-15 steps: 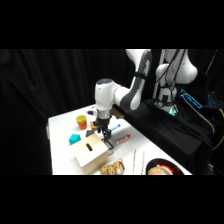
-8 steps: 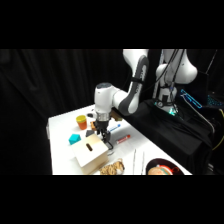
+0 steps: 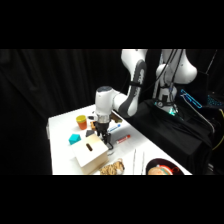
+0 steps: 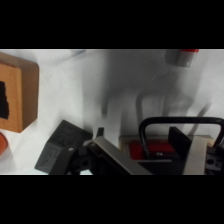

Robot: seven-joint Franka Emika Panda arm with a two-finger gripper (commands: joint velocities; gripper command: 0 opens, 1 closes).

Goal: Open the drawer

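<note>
In the side view a pale wooden box [image 3: 90, 154] with a dark slot in its top stands on the white table [image 3: 60, 125]. My gripper [image 3: 104, 137] comes down from above and sits low against the box's back right side. The wrist view shows the drawer's dark loop handle [image 4: 180, 121] right in front of the gripper's black linkage [image 4: 62, 150]. Light wood of the drawer [image 4: 201, 156] sits just behind the handle, with something red [image 4: 150, 149] beside it. A wooden face with a dark mark [image 4: 17, 92] lies at the left of that view.
An orange cup [image 3: 81, 121] and a teal piece [image 3: 74, 138] stand left of the gripper. A red marker [image 3: 122, 138] lies to its right. Some food [image 3: 114, 168] and a dark plate [image 3: 161, 169] sit near the front edge. A grey and red object [image 4: 181, 56] shows at the top of the wrist view.
The gripper has stayed at the box's back right side, moving down a little. The arm's upper links have swung a little.
</note>
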